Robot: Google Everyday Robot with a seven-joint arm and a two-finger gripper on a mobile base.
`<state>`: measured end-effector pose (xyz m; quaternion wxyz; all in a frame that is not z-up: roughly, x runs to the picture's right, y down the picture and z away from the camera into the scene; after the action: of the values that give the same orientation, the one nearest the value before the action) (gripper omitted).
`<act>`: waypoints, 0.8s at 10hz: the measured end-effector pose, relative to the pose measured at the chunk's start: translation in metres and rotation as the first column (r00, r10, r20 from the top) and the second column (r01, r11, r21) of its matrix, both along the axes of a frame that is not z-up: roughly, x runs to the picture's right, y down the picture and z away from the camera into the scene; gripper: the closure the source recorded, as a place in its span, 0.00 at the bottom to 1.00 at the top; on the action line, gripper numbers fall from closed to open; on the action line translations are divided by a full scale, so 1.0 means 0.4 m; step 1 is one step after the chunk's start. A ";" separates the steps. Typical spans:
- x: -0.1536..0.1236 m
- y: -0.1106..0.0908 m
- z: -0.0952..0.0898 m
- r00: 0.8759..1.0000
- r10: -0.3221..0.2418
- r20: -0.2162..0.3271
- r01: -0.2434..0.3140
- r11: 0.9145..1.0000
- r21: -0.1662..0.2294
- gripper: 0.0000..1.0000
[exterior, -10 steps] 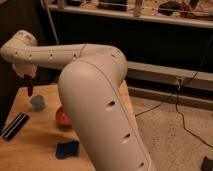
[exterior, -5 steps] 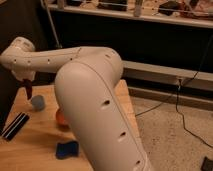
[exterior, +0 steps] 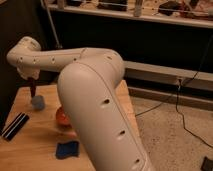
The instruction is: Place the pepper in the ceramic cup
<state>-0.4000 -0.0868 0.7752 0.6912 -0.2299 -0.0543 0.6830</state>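
A large white robot arm [exterior: 95, 100] is seen filling the middle of the view, its thick upper segment rising from the 6 o'clock edge and a slimmer segment reaching toward 9 o'clock, where it ends in a rounded wrist. Below that wrist, at about 9 o'clock, the pincer [exterior: 32, 86] is pointed down over the wooden desk [exterior: 35, 147]. A slender dark red pepper [exterior: 32, 89] is held hanging lengthwise in the pincer, which is closed on its upper part; the fingers themselves are mostly hidden by the wrist. Directly beneath the pepper, at its 6 o'clock, the small pale blue-grey ceramic cup [exterior: 37, 103] is stood on the desk, and the pepper's lower tip is seen at or just above the cup's rim; whether it touches cannot be told. At 4 o'clock from the cup, an orange-red bowl [exterior: 62, 117] is partly covered by the arm. A flat dark blue sponge [exterior: 67, 149] is laid near the desk's front edge, at 6 o'clock from the bowl. A black, striped flat object [exterior: 15, 125] is laid at the desk's 8 o'clock side, well apart from the sponge. A speckled floor [exterior: 175, 135] with a black cable [exterior: 181, 112] is seen at 4 o'clock.
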 end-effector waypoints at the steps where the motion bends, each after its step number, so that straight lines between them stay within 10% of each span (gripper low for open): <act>1: 0.013 -0.014 0.007 1.000 0.006 -0.007 -0.006 1.000 0.003 0.73; 8: -0.005 -0.011 0.076 0.999 -0.005 -0.031 0.005 1.000 0.008 0.73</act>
<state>-0.4020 -0.0912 0.8058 0.6945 -0.2165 -0.0458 0.6846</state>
